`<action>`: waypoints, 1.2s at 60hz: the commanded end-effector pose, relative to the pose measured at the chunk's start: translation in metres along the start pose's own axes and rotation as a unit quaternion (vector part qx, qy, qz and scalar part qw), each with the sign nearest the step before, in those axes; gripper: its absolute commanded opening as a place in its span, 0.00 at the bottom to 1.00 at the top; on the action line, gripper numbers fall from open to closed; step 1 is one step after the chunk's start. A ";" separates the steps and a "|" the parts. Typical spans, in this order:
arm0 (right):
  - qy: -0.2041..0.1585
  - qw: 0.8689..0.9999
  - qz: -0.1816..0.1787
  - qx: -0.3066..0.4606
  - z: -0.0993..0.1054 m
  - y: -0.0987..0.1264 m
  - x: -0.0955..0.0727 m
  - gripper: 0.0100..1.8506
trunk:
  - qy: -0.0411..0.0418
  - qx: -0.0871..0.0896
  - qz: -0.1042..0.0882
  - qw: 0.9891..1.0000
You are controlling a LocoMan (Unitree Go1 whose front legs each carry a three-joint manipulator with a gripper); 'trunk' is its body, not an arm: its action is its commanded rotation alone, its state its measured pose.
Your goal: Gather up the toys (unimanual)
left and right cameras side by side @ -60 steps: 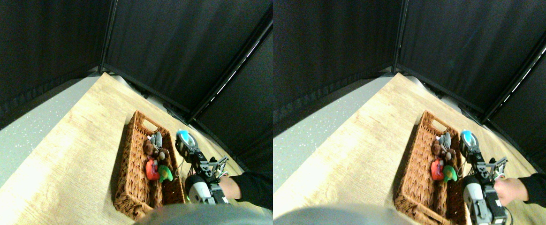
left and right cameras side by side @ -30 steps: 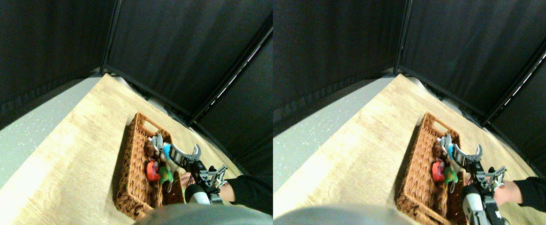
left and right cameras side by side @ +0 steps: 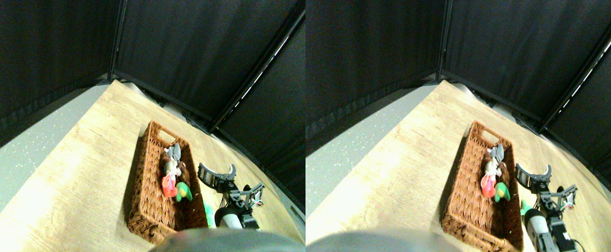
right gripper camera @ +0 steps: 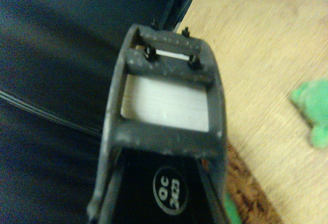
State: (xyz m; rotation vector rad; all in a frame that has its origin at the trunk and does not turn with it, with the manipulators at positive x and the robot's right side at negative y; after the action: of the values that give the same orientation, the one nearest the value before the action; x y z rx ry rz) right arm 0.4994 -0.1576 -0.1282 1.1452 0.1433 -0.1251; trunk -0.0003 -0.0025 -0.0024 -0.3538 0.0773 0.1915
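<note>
The claw [left and right cameras side by side: 216, 171], spread and empty at lower right, has drawn back from the basket [left and right cameras side by side: 150, 173]; the person's hand is gone, toys [left and right cameras side by side: 173, 178] piled inside

Rough woven wicker basket [left and right cameras side by side: 150, 184], plush toys [left and right cameras side by side: 174, 176]
</note>
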 end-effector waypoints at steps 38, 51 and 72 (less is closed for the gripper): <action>-0.103 0.991 0.030 0.077 0.050 -0.051 -0.022 0.42 | 0.021 0.062 -0.027 0.997; -0.122 0.988 0.016 0.098 0.042 -0.081 -0.022 0.40 | 0.025 0.076 -0.024 0.996; -0.105 0.988 -0.017 0.111 0.042 -0.107 -0.013 0.43 | 0.023 0.068 -0.016 0.997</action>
State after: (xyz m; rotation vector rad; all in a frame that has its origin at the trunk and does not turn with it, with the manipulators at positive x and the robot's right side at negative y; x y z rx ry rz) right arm 0.4681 -0.2387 -0.2038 1.3308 -0.0567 -0.3069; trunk -0.0010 -0.0018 -0.0043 -0.2036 0.1243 0.1282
